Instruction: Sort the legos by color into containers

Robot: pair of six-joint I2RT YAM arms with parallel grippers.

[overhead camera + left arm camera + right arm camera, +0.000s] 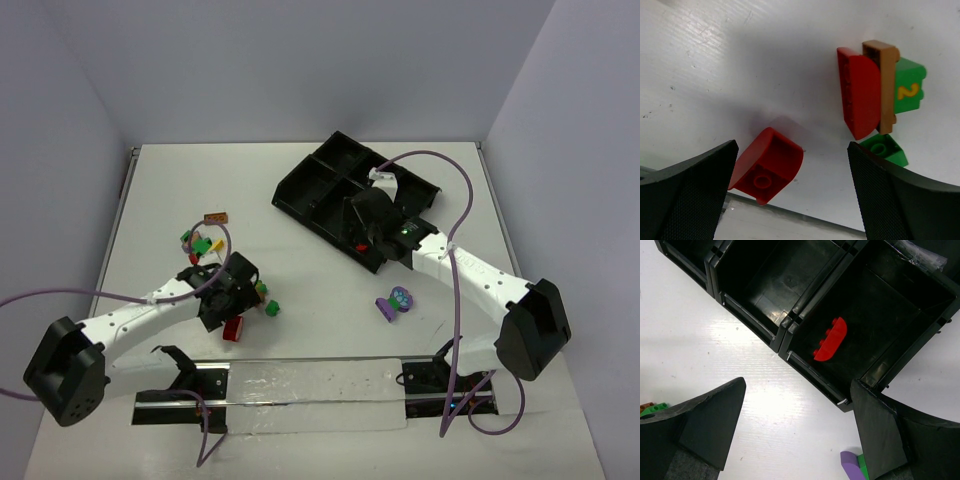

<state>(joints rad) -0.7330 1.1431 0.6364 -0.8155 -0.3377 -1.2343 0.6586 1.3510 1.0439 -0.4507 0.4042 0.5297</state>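
left hand (791, 150) is apart, fingers either side of a red brick (767, 165) on the desk (715, 75), toward the near left. nearby a green brick (907, 90) reads "2" in yellow. right hand (797, 382) is apart and empty above the tray (790, 322), toward the far right. one red piece (830, 340) lies in a compartment.

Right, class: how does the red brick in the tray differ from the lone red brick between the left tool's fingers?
The tray brick lies in a black tray; the lone brick on the white table. The tray brick looks slim, the lone brick chunkier. Both are red and curved.
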